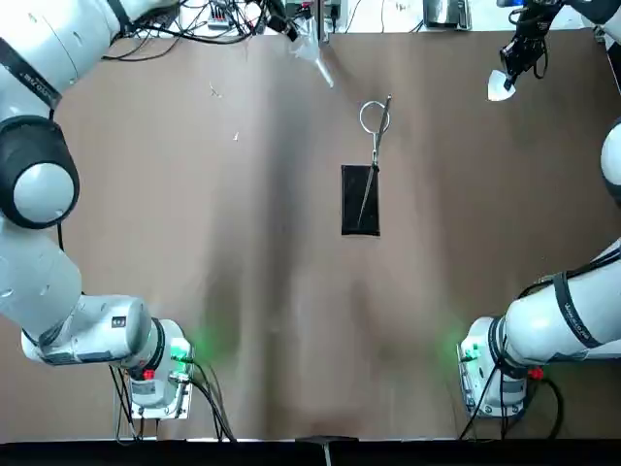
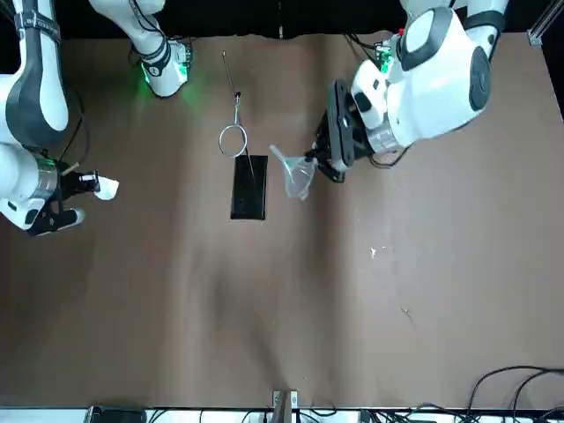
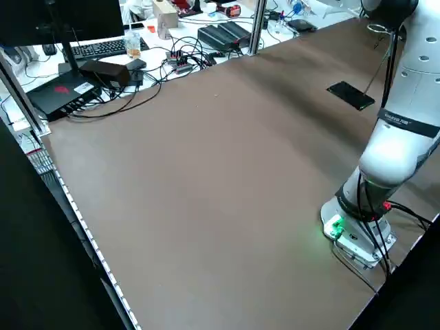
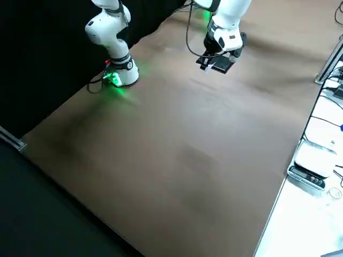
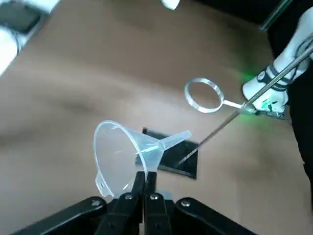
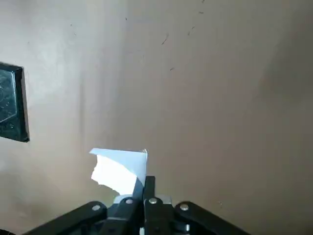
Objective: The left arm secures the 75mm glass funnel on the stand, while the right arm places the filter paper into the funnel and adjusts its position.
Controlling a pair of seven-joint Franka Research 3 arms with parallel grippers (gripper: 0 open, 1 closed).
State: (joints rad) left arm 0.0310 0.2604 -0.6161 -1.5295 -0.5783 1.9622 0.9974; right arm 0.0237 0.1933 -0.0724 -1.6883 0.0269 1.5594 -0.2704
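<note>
Left pincer point(image 5: 146, 177): pinching funnel point(image 5: 124, 159) beside stand point(image 5: 176, 154) | right pincer point(image 6: 146, 183): gripping paper point(image 6: 122, 169), well off the ring point(image 5: 204, 95) | centre stem over ring, lower upright, paper waits

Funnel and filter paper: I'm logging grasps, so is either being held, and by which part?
Both: the left end effector grips the funnel at its wide rim; the right end effector grips the filter paper by one edge.
</note>
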